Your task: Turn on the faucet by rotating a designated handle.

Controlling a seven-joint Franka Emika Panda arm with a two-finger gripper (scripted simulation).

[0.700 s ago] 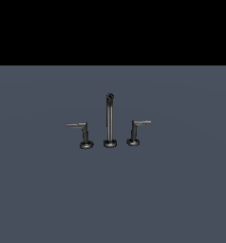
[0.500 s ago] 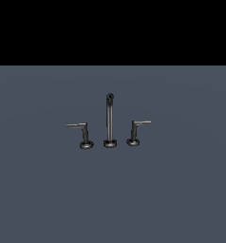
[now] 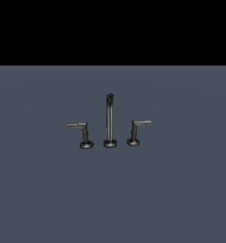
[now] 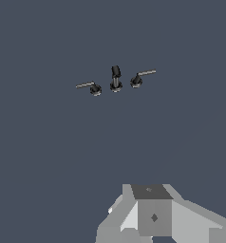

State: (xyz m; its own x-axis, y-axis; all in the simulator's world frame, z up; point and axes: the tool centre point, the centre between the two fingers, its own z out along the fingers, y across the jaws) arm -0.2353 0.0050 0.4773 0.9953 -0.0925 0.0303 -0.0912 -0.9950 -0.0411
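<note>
End effector (image 4: 153, 216) far from dark grey metal three-piece faucet (image 4: 116, 80); finger state cannot be told; shorter L-shaped lever handle (image 3: 136, 129) untouched, approach needed.

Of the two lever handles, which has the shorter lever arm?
The handle on the exterior view's right of the spout; its twin on the left has a longer arm.
</note>
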